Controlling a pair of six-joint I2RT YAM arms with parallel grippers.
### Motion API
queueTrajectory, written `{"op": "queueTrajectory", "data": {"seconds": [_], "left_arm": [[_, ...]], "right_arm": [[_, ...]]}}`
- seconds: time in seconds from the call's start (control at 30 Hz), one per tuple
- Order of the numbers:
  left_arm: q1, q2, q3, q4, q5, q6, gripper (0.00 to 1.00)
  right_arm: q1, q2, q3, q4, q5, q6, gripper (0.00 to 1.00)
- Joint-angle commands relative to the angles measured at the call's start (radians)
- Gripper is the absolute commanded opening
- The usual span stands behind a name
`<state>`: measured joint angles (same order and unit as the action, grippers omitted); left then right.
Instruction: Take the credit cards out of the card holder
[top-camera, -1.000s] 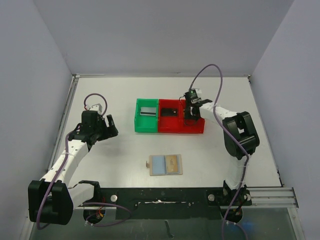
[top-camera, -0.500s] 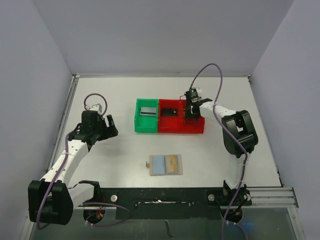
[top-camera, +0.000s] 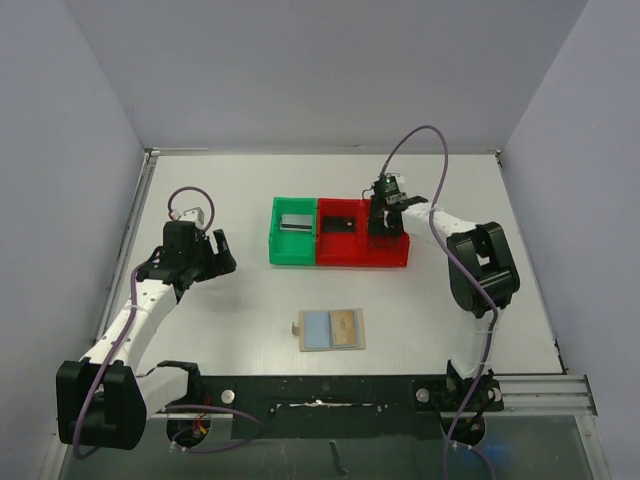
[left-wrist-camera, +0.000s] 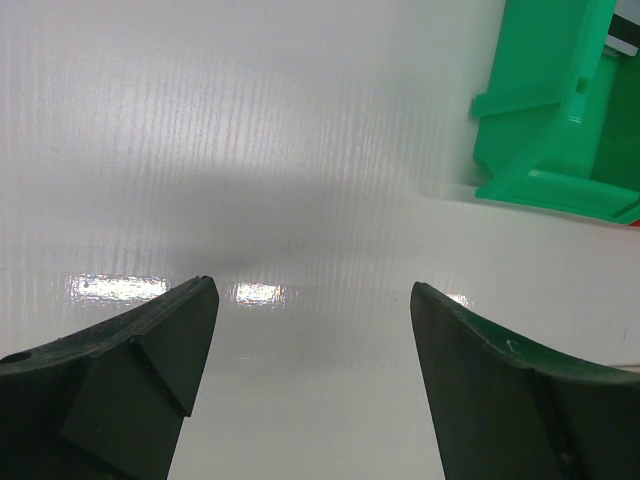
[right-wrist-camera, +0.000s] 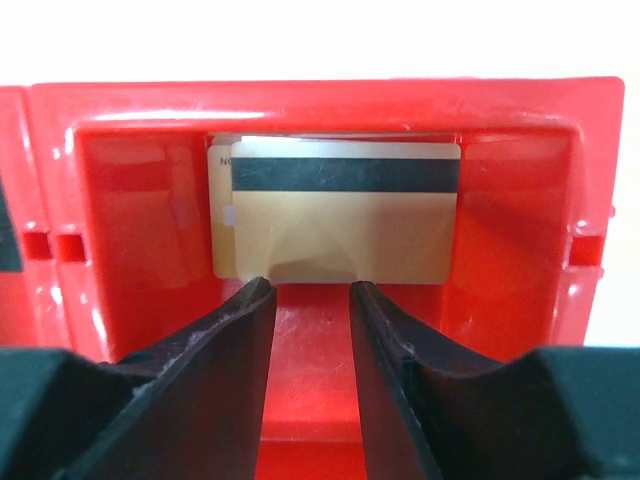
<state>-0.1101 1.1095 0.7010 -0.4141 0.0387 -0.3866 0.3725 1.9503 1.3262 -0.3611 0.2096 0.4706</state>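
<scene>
The card holder (top-camera: 320, 330) lies open near the table's front, light-blue pockets up, with a gold credit card (top-camera: 345, 326) on its right half. A silver card (top-camera: 295, 223) rests in the green bin (top-camera: 279, 245), and a black card (top-camera: 338, 224) in the red bin (top-camera: 360, 257). My right gripper (top-camera: 383, 222) hovers over the red bin's right compartment. Its jaws are open a little (right-wrist-camera: 312, 285) with nothing between them. Just beyond the tips a gold card with a black stripe (right-wrist-camera: 345, 225) lies over another card (right-wrist-camera: 220, 225). At the left my left gripper (top-camera: 213, 252) is open wide and empty (left-wrist-camera: 315, 290).
The green bin (left-wrist-camera: 560, 130) shows at the upper right of the left wrist view, beyond bare white table. The red bin's walls (right-wrist-camera: 590, 200) enclose my right fingers on both sides. Grey walls ring the table.
My right gripper's jaws have parted slightly and it has shifted a little over the red bin. The left arm has not moved.
</scene>
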Motion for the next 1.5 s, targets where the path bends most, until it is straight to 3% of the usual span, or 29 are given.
{"op": "queueTrajectory", "data": {"seconds": [0.0, 0.43, 0.8, 1.47], "left_arm": [[0.004, -0.008, 0.017, 0.050, 0.008, 0.014, 0.77], [0.004, -0.005, 0.017, 0.051, 0.010, 0.014, 0.77], [0.004, -0.011, 0.017, 0.048, 0.007, 0.014, 0.77], [0.004, -0.009, 0.018, 0.050, 0.008, 0.014, 0.77]], "right_arm": [[-0.006, -0.120, -0.027, 0.047, -0.036, -0.013, 0.39], [0.013, -0.278, -0.071, 0.038, -0.108, 0.022, 0.50], [0.077, -0.167, 0.008, -0.001, -0.118, 0.037, 0.54], [0.108, -0.159, -0.007, -0.018, -0.094, -0.005, 0.29]]}}
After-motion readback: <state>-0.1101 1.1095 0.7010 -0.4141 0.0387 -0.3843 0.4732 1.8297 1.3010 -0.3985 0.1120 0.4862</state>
